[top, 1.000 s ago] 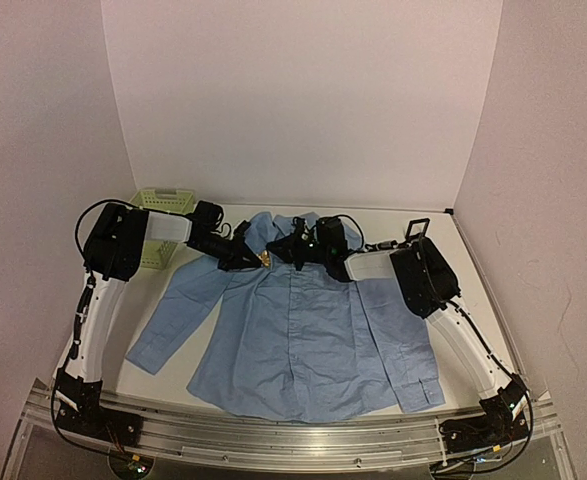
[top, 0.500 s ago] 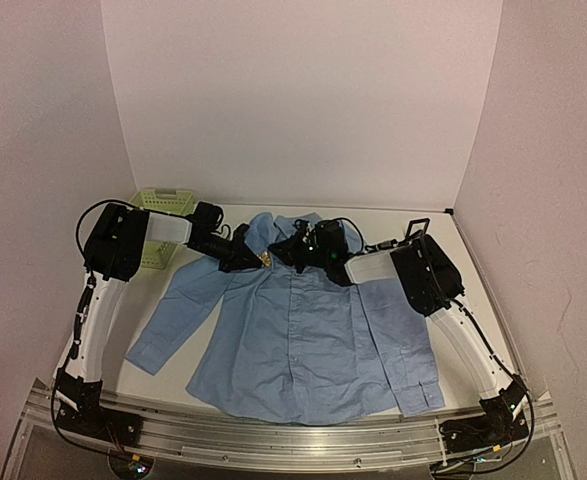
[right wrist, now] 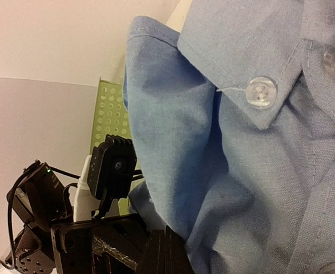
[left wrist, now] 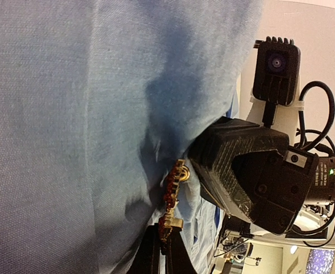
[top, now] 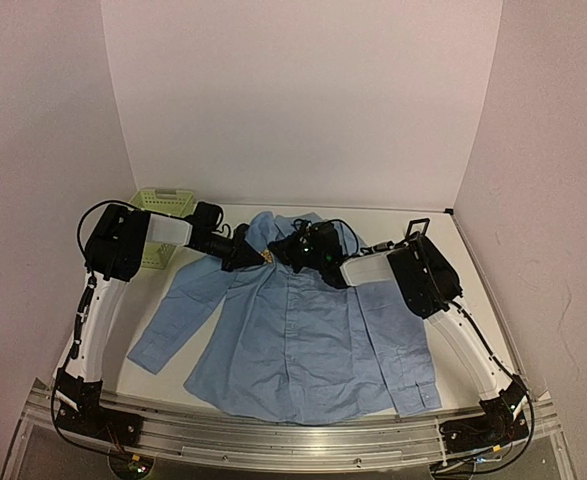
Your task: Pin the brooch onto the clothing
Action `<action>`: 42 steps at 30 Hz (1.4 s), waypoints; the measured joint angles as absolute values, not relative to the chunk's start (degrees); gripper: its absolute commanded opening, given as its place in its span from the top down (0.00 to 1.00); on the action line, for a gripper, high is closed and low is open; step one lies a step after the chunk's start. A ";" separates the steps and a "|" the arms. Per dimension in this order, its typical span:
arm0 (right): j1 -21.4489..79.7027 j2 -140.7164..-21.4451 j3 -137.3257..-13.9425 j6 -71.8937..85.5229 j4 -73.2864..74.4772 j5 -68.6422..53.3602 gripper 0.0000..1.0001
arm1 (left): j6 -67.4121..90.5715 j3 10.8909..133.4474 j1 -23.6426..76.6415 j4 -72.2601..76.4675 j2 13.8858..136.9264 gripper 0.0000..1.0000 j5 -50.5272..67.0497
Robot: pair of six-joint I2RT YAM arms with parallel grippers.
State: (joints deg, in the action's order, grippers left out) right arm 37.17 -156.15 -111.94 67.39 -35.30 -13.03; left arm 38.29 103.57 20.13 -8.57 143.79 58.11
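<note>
A: Brooch [left wrist: 170, 197], where's it sitting?
B: You're gripping it in your left claw [left wrist: 166, 235], clenched on its lower end. It's hovering at the chest of the shirt [top: 303, 340], just under the collar, on the left of the placket.
A: Axis?
B: The long axis is running straight out from your left fingertips, pointing at the fold your right claw [right wrist: 166, 237] is bunching up. The far end is touching or just beside that fold; I can't tell if the pin's piercing.
A: Right claw's state?
B: Clenched too. Going by the creases radiating from its tips, it's pinching shirt fabric. The claws are facing each other, nearly nose to nose, with the brooch between.
A: Which arm's doing the next bit?
B: Right, I'm guessing. You're needing to draw the raised fold along that axis toward the brooch while the left is holding still. Slipping off thin cotton is the risk.
A: Surroundings?
B: The shirt's lying front up, sleeves spread, on a pale table [top: 138, 300]. A green basket [top: 163, 200] is sitting at the far left corner, well apart. Plain walls [top: 303, 100] are closing in three sides.
</note>
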 measured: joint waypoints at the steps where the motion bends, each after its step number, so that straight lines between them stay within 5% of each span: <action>1: 37.33 -156.09 -111.94 67.09 -35.12 -12.33 1.00 | 39.27 103.39 20.12 -8.08 143.79 1.00 58.34; 42: 42.15 -153.24 -106.52 50.60 -37.61 2.23 1.00 | 47.80 103.24 20.26 -0.66 145.54 1.00 61.96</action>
